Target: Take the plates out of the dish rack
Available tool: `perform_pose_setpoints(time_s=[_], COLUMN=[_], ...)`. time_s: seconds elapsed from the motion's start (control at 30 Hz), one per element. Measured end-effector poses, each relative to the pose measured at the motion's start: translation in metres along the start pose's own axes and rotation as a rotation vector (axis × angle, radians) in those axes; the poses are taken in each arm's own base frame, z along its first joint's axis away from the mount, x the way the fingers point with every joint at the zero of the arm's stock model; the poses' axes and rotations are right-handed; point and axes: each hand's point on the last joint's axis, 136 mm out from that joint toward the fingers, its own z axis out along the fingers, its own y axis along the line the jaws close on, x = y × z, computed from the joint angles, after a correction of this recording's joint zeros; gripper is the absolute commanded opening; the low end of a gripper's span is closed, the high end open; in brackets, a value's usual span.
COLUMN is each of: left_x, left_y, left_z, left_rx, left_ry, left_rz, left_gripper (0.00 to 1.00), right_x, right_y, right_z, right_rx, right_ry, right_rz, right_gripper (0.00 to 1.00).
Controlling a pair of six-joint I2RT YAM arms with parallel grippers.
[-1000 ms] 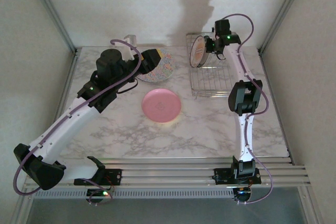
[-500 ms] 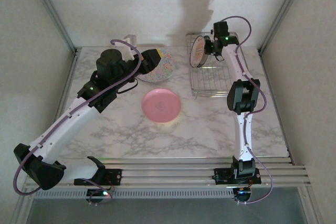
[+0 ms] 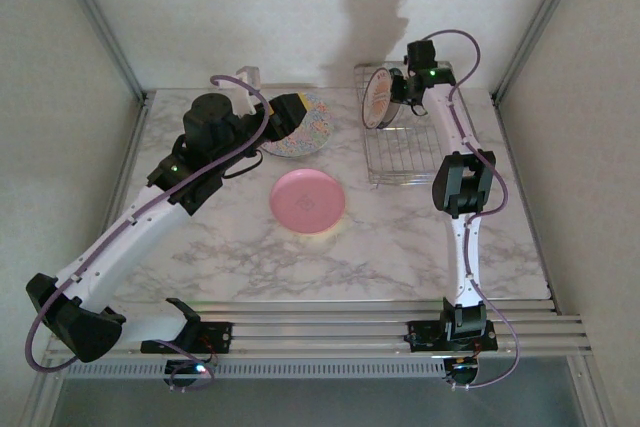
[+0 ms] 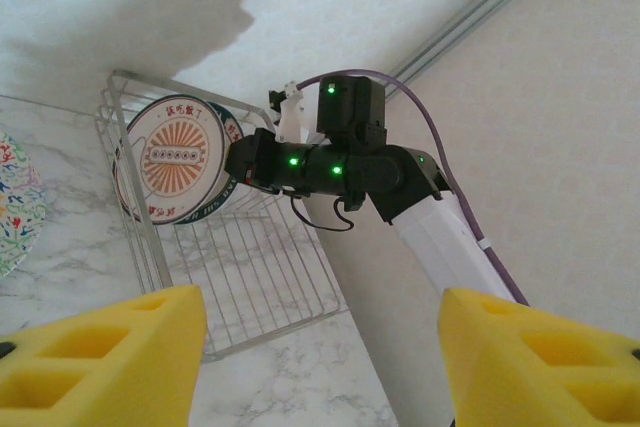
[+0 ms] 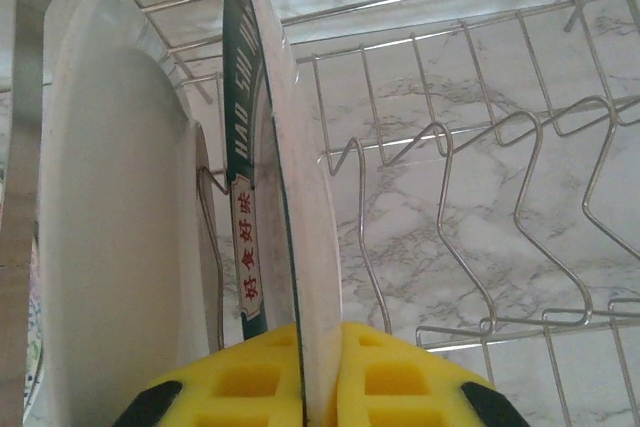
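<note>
Nudged toward plate (image 5: 280, 167), right end effector (image 5: 320, 372) pinches its upright rim in rack (image 3: 400, 152), I see; left end effector (image 4: 320, 347) wide.

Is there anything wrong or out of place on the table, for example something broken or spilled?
Nothing stands out. The white plate stands upright in the dish rack, its rim between the pads of the right gripper. The pink plate and the floral plate lie flat on the table. No damage or spill shows.
</note>
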Motion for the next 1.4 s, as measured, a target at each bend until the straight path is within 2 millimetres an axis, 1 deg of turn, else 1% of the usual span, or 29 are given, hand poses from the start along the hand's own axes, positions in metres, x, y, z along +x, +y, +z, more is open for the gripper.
perform_pose_setpoints(time_s=[0.4,0.6,0.73,0.87,1.17,1.3,1.4], left_x=[0.002,0.002,0.002,0.002,0.006,0.008,0.010], left_y=[0.002,0.002,0.002,0.002,0.006,0.007,0.008], left_z=[0.002,0.002,0.002,0.002,0.008,0.010,0.015], left_rx=[-0.004,-0.004,-0.005,-0.004,-0.015,-0.016,-0.013], left_ry=[0.005,0.005,0.005,0.005,0.017,0.025,0.037], left_rz=[-0.001,-0.001,-0.001,-0.001,-0.002,-0.003,-0.004], left_gripper=[0.63,0.63,0.63,0.63,0.63,0.63,0.64], right_x=[0.000,-0.005,-0.010,-0.021,-0.048,-0.057,-0.062], right_y=[0.007,0.012,0.015,0.014,0.005,0.000,-0.005], right_z=[-0.006,-0.009,-0.018,-0.036,-0.084,-0.105,-0.124], right_rx=[0.144,0.202,0.240,0.278,0.337,0.369,0.387], right_ry=[-0.036,-0.076,-0.106,-0.151,-0.254,-0.286,-0.309], right_rz=[-0.068,-0.096,-0.117,-0.132,-0.135,-0.148,-0.155], right_gripper=[0.00,0.00,0.00,0.00,0.00,0.00,0.00])
